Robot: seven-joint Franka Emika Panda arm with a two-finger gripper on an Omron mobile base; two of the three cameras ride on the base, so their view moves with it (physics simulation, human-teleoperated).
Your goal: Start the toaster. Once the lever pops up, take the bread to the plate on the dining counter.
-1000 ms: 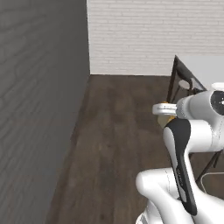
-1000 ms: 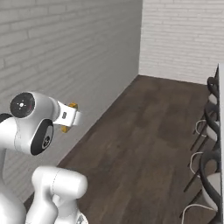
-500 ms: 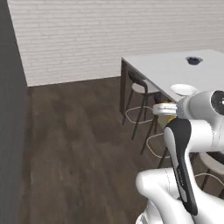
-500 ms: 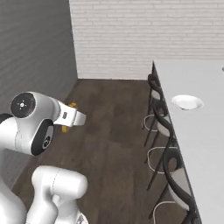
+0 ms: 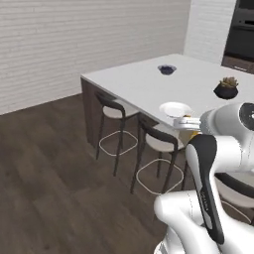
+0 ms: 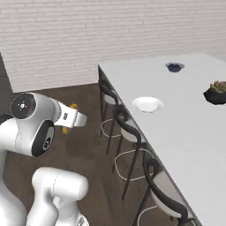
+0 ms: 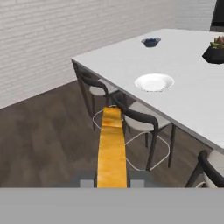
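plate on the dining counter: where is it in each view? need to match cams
Left base view: the plate is right of centre, near the counter's front edge, just above the arm.
Right base view: the plate is centre-right, near the counter's left edge.
Hand view: the plate is upper right of centre, beyond the bread.
Shared landmark: the small dark bowl further along the dining counter.

Orange-yellow bread [image 7: 112,151], white plate [image 7: 154,82], white dining counter [image 7: 192,98] on dark-brown base.
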